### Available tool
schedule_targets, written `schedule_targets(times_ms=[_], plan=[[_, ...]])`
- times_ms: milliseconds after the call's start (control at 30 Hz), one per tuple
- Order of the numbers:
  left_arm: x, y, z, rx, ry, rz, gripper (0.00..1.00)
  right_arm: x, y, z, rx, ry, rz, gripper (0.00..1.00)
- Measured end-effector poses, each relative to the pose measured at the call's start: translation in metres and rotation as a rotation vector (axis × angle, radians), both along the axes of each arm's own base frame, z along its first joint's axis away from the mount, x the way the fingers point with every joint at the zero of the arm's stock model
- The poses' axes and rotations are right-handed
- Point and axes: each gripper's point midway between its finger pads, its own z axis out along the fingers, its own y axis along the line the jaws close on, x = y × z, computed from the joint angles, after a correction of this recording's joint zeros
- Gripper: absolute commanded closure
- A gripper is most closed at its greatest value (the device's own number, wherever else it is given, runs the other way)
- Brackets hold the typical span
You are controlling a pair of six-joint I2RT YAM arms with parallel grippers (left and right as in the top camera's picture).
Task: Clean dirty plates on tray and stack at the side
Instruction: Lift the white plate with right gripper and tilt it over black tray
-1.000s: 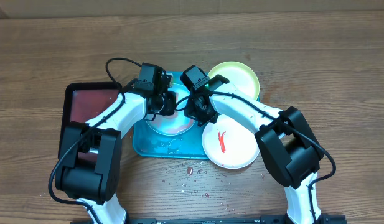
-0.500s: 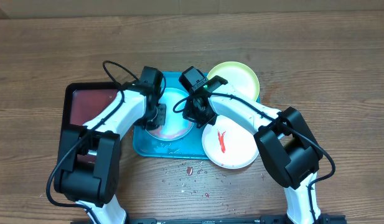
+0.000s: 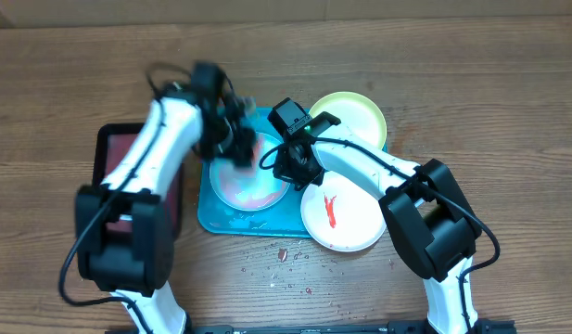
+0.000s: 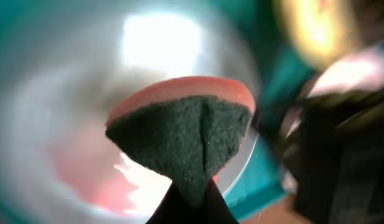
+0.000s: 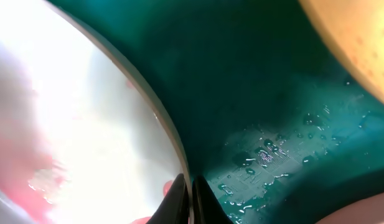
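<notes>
The light-blue-rimmed plate (image 3: 253, 190) lies in the turquoise tray (image 3: 216, 218) and is mid-scrub. A pink film covers much of its face, so it does not look finished. The left gripper (image 4: 190, 199) is clamped on a sponge (image 4: 185, 134), green scouring side towards the camera, over the plate's far-left part. The right gripper (image 3: 284, 170) has its fingers together on the plate's right rim, apparently steadying it. The wet tray floor shows beside them in the right wrist view.

The white plate (image 3: 350, 227) overhangs the tray's front edge and has a plain red smear, apparently untouched. The yellow-green plate (image 3: 355, 111) sits at the tray's far-right corner. No sauce shows on it from above, but I cannot tell if it has been cleaned. Nothing is stacked yet. By my reckoning, 1 plate is in work, at least 1 more waits, and the stacking is all left.

Beyond the tray are a black tray (image 3: 119, 148) to the left and red specks (image 3: 283, 254) on the worktop (image 3: 452, 74) in front.

Since 0.5 s ago, the left arm has swung up, blurred with speed, raising the sponge above the plate. The right arm and all 3 plates have not moved.
</notes>
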Motion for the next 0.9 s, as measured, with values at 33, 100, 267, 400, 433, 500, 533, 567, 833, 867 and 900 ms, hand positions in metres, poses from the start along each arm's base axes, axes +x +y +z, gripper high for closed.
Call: schedule_targets(times_ms=[33, 100, 267, 400, 433, 500, 533, 567, 833, 867, 900], plan=[[0.012, 0.006, 0.016, 0.001, -0.03, 0.032, 0.96, 0.0, 0.0, 0.0, 0.0, -0.002, 0.01, 0.96], [0.031, 0.026, 0.05, 0.014, -0.081, 0.109, 0.96, 0.0, 0.0, 0.0, 0.003, -0.007, 0.031, 0.96], [0.044, 0.082, 0.115, 0.067, -0.14, 0.278, 0.96, 0.001, 0.0, 0.002, -0.003, -0.024, 0.099, 0.96], [0.044, 0.126, 0.152, 0.095, -0.189, 0.392, 0.96, 0.006, -0.005, 0.012, -0.074, -0.062, 0.146, 0.96], [0.044, 0.141, 0.158, 0.107, -0.202, 0.427, 0.96, 0.008, -0.007, 0.016, -0.102, -0.082, 0.155, 0.96], [0.042, 0.164, 0.165, 0.124, -0.212, 0.486, 0.96, 0.012, -0.009, 0.026, -0.168, -0.131, 0.174, 0.96], [0.041, 0.173, 0.166, 0.132, -0.212, 0.51, 0.96, 0.014, -0.01, 0.032, -0.202, -0.164, 0.184, 0.96], [0.038, 0.186, 0.166, 0.141, -0.207, 0.538, 0.96, 0.016, -0.01, 0.041, -0.24, -0.207, 0.195, 0.96], [0.024, 0.238, 0.164, 0.177, -0.184, 0.665, 0.96, 0.028, 0.001, 0.101, -0.474, -0.546, 0.24, 0.96], [0.023, 0.241, 0.164, 0.178, -0.183, 0.672, 0.96, 0.028, 0.005, 0.105, -0.489, -0.577, 0.248, 0.96], [0.022, 0.243, 0.164, 0.179, -0.182, 0.678, 0.96, 0.028, 0.01, 0.109, -0.502, -0.606, 0.259, 0.96]])
